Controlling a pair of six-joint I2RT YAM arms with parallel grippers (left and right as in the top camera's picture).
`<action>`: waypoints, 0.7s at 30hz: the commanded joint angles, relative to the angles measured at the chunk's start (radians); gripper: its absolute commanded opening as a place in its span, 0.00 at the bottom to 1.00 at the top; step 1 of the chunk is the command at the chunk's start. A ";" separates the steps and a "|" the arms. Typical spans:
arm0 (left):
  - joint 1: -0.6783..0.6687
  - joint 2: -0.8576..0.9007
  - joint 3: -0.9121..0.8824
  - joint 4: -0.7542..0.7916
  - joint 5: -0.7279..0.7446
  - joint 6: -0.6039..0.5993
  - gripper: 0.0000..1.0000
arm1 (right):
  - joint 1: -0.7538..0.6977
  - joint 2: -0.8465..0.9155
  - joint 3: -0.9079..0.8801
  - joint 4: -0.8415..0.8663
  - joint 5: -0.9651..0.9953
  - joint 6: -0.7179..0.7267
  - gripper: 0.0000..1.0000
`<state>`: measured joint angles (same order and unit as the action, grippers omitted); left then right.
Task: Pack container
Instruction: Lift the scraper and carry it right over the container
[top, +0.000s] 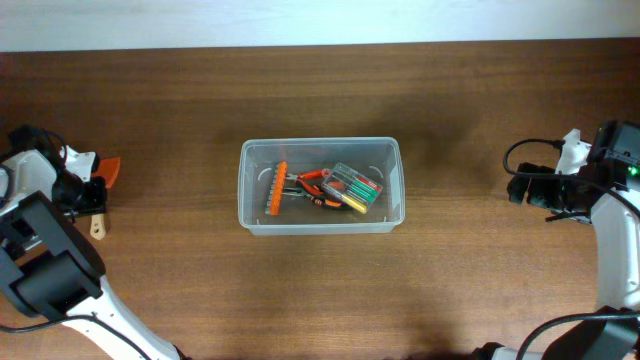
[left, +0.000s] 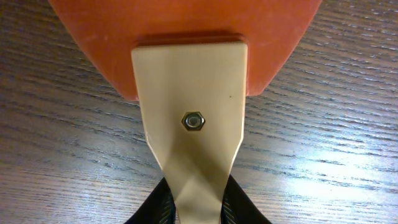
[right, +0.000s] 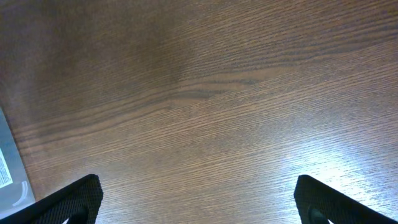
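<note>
- Left gripper (left: 196, 211): jaws narrow and closed on the pale handle of an orange-bladed scraper (left: 189, 93). The blade lies ahead of the fingers (left: 149, 213), on the table (left: 56, 149).
- Right gripper (right: 199, 200): jaws wide, nothing between them, bare wood beneath.
- Container (top: 320, 144): lies between the two grippers, well apart from each, with hand tools (top: 325, 187) inside.

Wooden table (top: 320, 300) (dark grain) carries the container (top: 320, 226) at centre, an orange-bladed scraper (top: 110, 170) far left.
</note>
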<state>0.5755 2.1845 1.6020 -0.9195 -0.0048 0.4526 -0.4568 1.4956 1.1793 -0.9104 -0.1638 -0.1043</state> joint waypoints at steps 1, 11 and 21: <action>0.005 0.016 0.017 -0.001 0.005 0.008 0.17 | -0.003 0.001 -0.002 0.003 -0.009 0.008 0.99; -0.003 0.016 0.092 -0.060 0.006 0.008 0.02 | -0.003 0.001 -0.002 0.003 -0.009 0.008 0.99; -0.050 0.016 0.351 -0.205 0.028 -0.045 0.02 | -0.003 0.001 -0.002 0.003 -0.009 0.008 0.99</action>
<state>0.5503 2.1998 1.8748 -1.1019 -0.0036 0.4263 -0.4568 1.4956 1.1793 -0.9104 -0.1642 -0.1043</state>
